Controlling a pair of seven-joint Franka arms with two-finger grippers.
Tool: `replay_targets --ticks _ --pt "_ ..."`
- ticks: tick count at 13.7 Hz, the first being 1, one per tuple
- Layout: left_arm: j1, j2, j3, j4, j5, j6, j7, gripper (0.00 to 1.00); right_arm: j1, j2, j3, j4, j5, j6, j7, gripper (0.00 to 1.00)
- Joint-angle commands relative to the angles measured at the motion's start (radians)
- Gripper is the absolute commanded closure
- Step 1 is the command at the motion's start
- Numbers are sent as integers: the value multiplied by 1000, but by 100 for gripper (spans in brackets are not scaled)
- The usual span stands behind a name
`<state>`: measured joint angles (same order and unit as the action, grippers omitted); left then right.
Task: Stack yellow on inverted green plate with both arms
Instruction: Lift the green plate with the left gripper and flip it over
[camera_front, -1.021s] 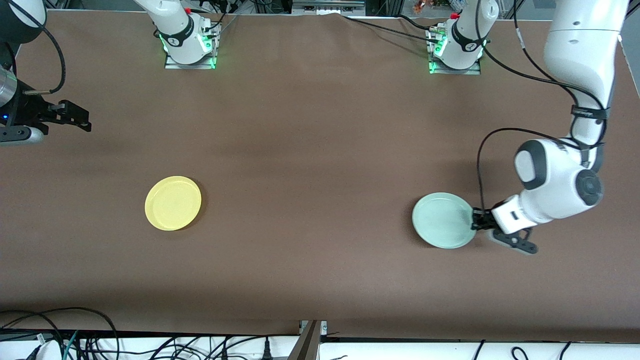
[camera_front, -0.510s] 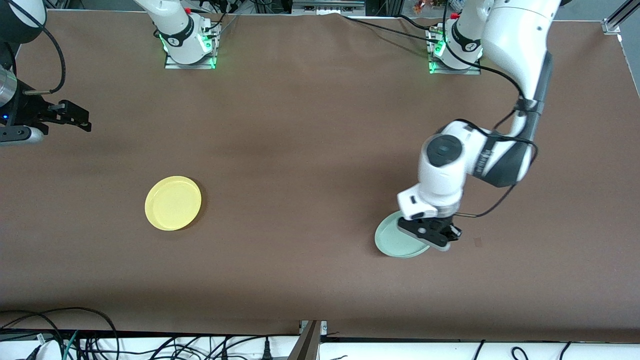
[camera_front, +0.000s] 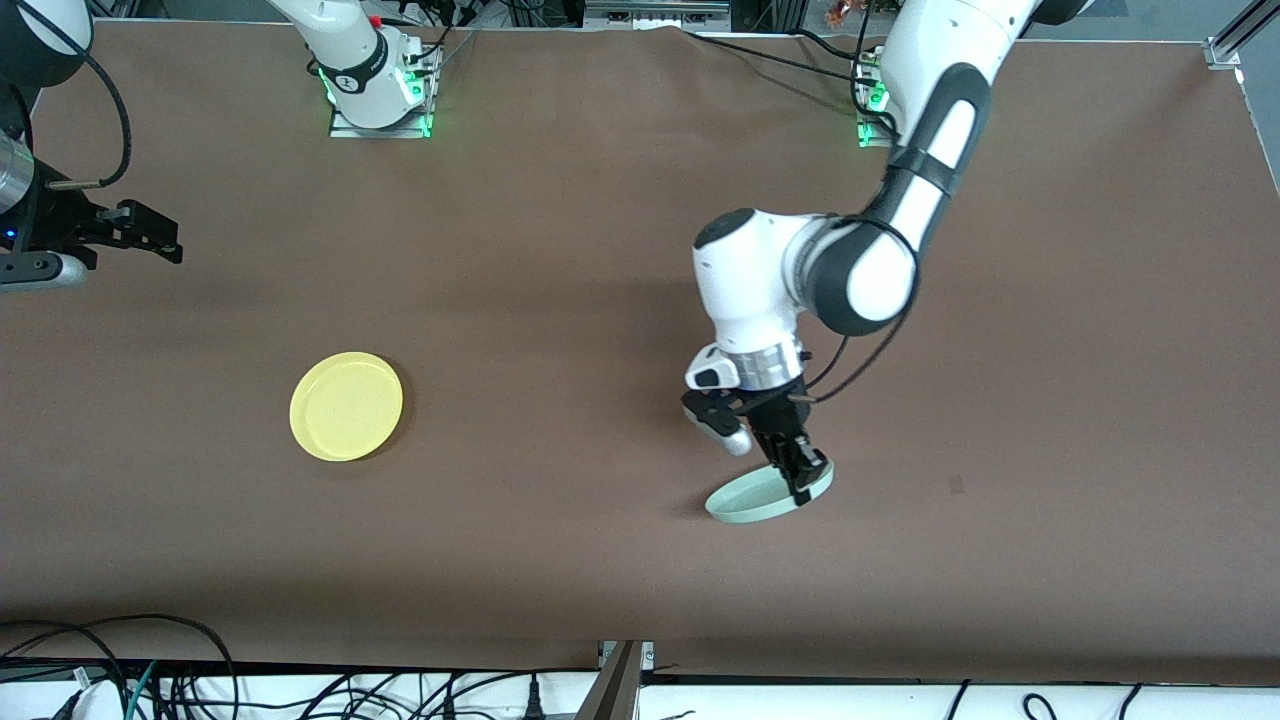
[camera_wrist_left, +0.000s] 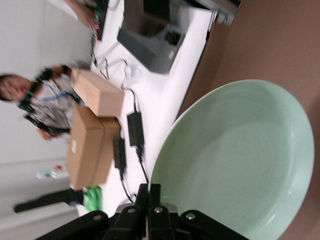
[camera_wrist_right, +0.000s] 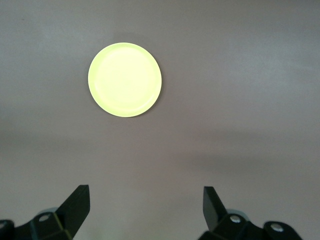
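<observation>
Within 1 second the left gripper (camera_front: 800, 478), jaws clenched on the green plate's (camera_front: 757, 497) rim, has carried it toward the worktop's (camera_front: 560, 300) middle and tipped it, so inversion looks underway, while the right gripper (camera_front: 150, 235), jaws spread and empty, waits above the yellow (camera_front: 346, 405).

small round plastic yellow plate (camera_front: 346, 406): bright, plain lemon yellow, lower left of the front view; glowing pale yellow in the right wrist view (camera_wrist_right: 125, 80)
small round green plate (camera_front: 768, 496): pale mint green, unpatterned inside (camera_wrist_left: 240, 160)
desk (camera_front: 560, 280): flat brown cloth
left pincer (camera_front: 803, 480): black fingers on a white arm with dark grey joints
right pincer (camera_wrist_right: 145, 207): black, widely parted fingers
arm bases (camera_front: 378, 95): white, green lights
</observation>
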<state>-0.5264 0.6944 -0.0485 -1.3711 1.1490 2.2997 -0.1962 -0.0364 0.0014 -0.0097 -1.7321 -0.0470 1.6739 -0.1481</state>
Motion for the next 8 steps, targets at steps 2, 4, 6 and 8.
replay_targets --ticks 2,4,6,8 --pt "-151 115 19 166 60 -229 -6 100 -2 -15 4 2 -14 -14 16 0" --pt "-258 184 64 231 108 -359 -67 100 -3 -15 2 2 -14 -14 15 0" --pt "-319 226 96 268 124 -416 -94 100 -4 -15 2 2 -14 -14 15 0" --pt "-352 250 113 285 124 -459 -100 100 -4 -15 2 0 -14 -14 15 0"
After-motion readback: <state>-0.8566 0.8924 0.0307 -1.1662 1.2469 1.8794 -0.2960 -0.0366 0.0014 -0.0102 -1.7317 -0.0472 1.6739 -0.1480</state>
